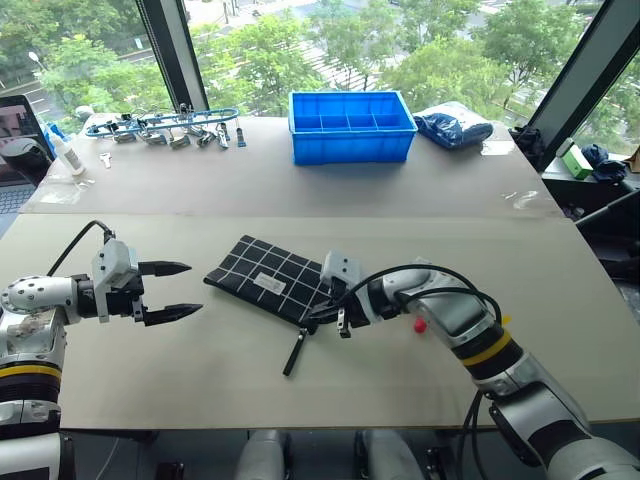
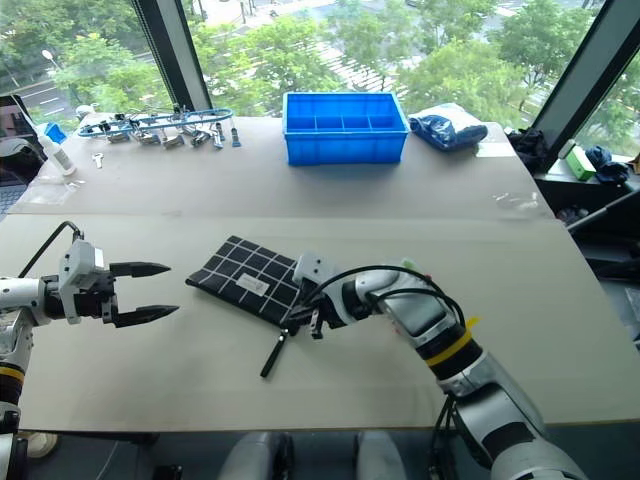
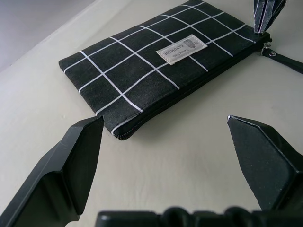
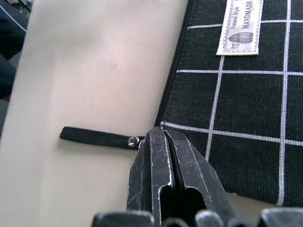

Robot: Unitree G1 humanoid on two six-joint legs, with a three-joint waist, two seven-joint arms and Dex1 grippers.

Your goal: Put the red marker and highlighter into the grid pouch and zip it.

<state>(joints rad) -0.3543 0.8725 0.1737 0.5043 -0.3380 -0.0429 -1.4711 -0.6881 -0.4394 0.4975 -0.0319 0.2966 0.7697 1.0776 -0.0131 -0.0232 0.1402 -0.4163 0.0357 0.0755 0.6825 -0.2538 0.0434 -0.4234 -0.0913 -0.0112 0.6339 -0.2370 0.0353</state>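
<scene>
The grid pouch (image 1: 262, 277) lies flat on the near table, label up, black with white lines. Its black zipper strap (image 1: 294, 354) trails off the corner nearest me. My right gripper (image 1: 316, 321) is shut, and its fingertips (image 4: 161, 142) rest at that pouch corner, right by the strap's metal eyelet (image 4: 134, 141); nothing shows between them. To the left of the pouch, my left gripper (image 1: 182, 290) stands wide open and empty, pointing at the pouch's short end (image 3: 118, 132). A small red tip (image 1: 419, 324) peeks out beside my right forearm; it may be the red marker. The highlighter is mostly hidden.
A blue plastic bin (image 1: 352, 127) stands at the back of the far table, with a dark blue bag (image 1: 452, 128) to its right. Metal tools (image 1: 165, 125) and a white bottle (image 1: 66, 152) lie at the back left. A seam (image 1: 300, 215) divides the two tabletops.
</scene>
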